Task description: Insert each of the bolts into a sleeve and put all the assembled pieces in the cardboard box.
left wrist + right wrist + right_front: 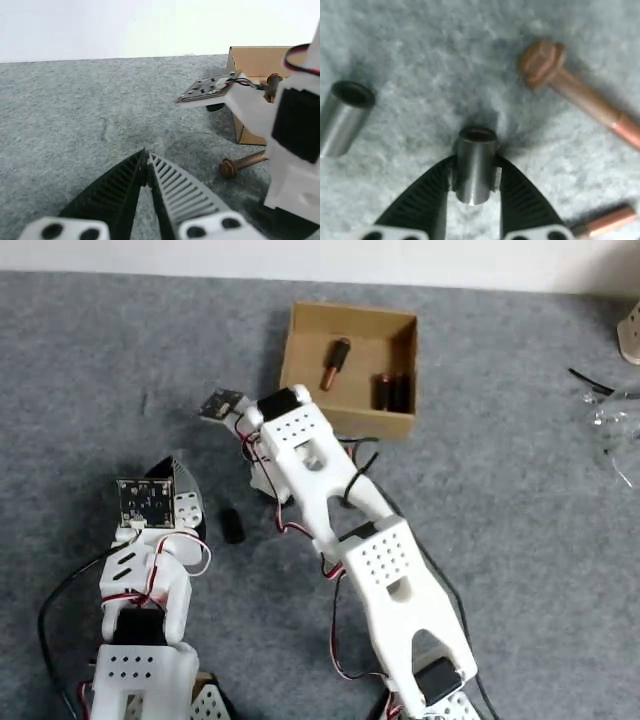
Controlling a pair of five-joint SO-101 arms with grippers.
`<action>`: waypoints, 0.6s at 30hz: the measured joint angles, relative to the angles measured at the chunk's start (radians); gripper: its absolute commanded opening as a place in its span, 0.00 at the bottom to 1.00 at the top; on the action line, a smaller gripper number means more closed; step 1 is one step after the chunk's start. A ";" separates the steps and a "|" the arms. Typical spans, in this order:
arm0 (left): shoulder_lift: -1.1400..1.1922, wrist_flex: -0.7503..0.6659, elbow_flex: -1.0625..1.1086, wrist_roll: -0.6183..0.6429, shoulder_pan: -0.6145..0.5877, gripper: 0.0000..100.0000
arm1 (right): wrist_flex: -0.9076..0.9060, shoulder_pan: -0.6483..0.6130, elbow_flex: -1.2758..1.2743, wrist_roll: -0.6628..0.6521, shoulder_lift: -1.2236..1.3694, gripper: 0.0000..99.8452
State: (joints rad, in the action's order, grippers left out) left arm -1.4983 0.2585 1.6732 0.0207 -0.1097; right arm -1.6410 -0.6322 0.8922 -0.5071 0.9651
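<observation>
In the right wrist view my right gripper (476, 172) is shut on a short steel sleeve (476, 160), held just above the grey carpet. A copper bolt (570, 85) lies close beyond it, a second sleeve (346, 117) lies to one side, and another bolt's shank (610, 220) shows at the edge. My left gripper (146, 161) is shut with nothing in it, well above the carpet, and a bolt (242, 164) lies ahead of it. From above, a dark sleeve (232, 525) lies between the arms. The cardboard box (300, 340) holds an assembled piece (335, 362) and two dark ones (393, 392).
The right arm (330, 490) stretches from the front right toward the box's near wall and hides its own gripper from above. The left arm (150, 560) stands at the front left. Clear plastic and wires (610, 410) lie at the far right edge.
</observation>
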 measured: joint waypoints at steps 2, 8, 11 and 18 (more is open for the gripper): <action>0.000 0.000 0.000 0.000 0.000 0.01 | -0.028 0.014 0.011 0.008 0.002 0.01; 0.000 -0.002 0.000 0.000 0.000 0.01 | -0.094 0.041 0.028 0.025 -0.038 0.01; 0.000 -0.002 0.000 0.000 0.000 0.01 | -0.100 0.048 0.028 0.061 -0.084 0.01; 0.000 -0.002 0.000 0.000 0.000 0.01 | -0.103 0.094 0.028 0.074 -0.163 0.01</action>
State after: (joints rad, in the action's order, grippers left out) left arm -1.4983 0.2570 1.6732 0.0207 -0.1097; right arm -1.7438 -0.5386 0.9198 -0.4335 0.8025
